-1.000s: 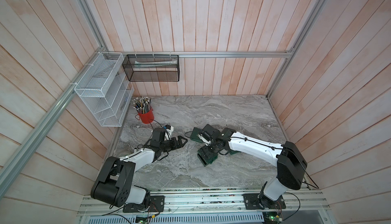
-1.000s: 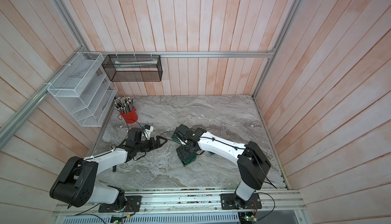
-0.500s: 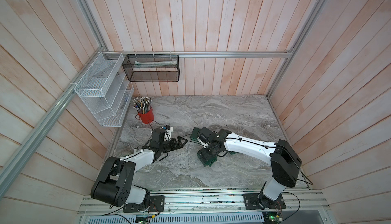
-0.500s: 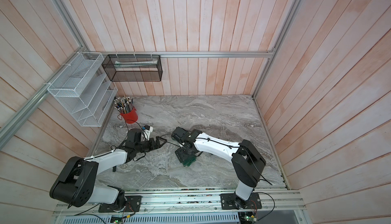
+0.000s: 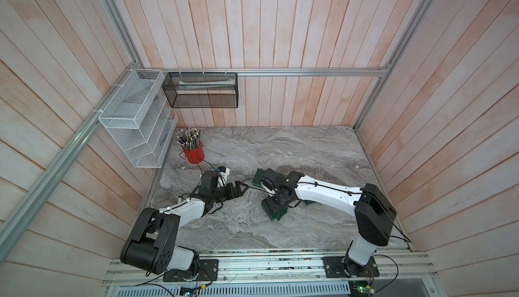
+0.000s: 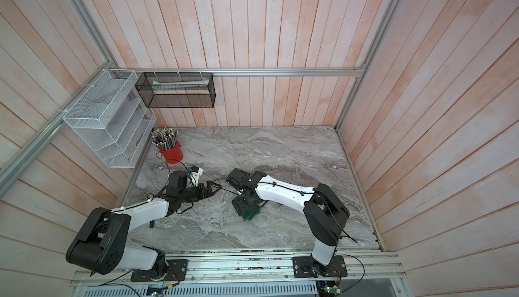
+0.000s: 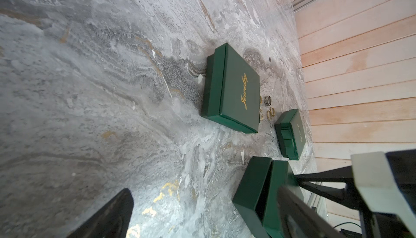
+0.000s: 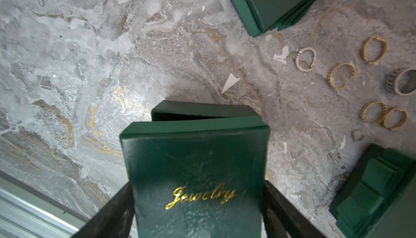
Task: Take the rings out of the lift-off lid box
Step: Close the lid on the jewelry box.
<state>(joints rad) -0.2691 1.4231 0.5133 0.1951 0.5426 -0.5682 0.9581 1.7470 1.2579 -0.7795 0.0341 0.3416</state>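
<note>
My right gripper (image 8: 198, 214) is shut on the dark green lid (image 8: 195, 158) with gold "Jewelry" lettering, one finger on each side. The box's base (image 8: 202, 109) shows just beyond the lid, with a dark gap between them; its inside is hidden. In both top views this box (image 5: 276, 215) (image 6: 248, 214) lies under the right wrist. Several gold and silvery rings (image 8: 390, 82) lie loose on the marble table beside it, also seen in the left wrist view as rings (image 7: 267, 100). My left gripper (image 5: 243, 190) (image 7: 202, 221) hovers open and empty, left of the box.
A flat green "Jewelry" box (image 7: 236, 90) (image 5: 259, 177) lies behind the right wrist. A small green box with a bow (image 7: 290, 133) (image 8: 378, 191) sits near the rings. A red cup of pencils (image 5: 193, 153) stands at the back left. Wire racks (image 5: 134, 118) hang on the walls.
The right arm has swung its wrist a little to the left, staying over the green box. The left arm has not moved, and neither gripper's opening has changed.
</note>
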